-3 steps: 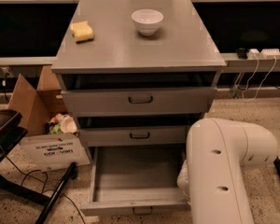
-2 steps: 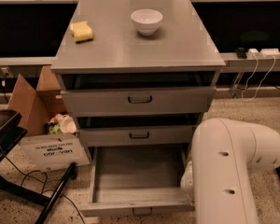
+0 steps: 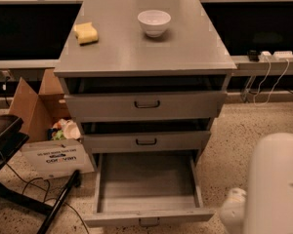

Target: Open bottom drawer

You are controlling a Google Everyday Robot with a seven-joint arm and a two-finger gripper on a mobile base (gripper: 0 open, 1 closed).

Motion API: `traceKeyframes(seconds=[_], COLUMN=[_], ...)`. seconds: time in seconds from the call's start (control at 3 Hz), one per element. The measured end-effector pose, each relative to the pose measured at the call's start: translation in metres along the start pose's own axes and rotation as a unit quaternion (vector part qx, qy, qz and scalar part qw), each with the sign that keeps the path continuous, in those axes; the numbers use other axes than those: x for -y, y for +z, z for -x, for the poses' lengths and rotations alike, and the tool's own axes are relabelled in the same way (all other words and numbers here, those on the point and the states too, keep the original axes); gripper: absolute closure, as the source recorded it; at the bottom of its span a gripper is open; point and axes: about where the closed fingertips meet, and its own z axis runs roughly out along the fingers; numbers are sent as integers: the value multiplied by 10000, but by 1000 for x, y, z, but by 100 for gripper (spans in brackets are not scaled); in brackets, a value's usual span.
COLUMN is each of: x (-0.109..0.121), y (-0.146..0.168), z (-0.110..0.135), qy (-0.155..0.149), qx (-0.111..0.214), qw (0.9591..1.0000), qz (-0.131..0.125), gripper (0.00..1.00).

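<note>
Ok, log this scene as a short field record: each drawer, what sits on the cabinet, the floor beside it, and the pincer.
bottom drawer: pulled well out, plain grey inside, nothing visible in it
middle drawer: not pulled out
top drawer: not pulled out
cabinet top: white bowl and yellow sponge, apart
floor, left of cabinet: open cardboard box
pincer: in view with the white arm, lower right of the open drawer

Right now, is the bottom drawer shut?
No: the bottom drawer stands pulled out, its grey inside showing; the gripper is in view with the white arm, lower right.
</note>
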Motion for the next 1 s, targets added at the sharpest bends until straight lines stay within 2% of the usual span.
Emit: traceKeyframes(seconds=[0.33, 0.67, 1.0], x=[-58, -53, -65], y=[17, -3, -54], z=[-63, -33, 17], qy=[249, -56, -657], qx=[-204, -103, 49], qw=[9984, 9996, 9977], qz=[457, 257, -137], gripper=[83, 52, 28])
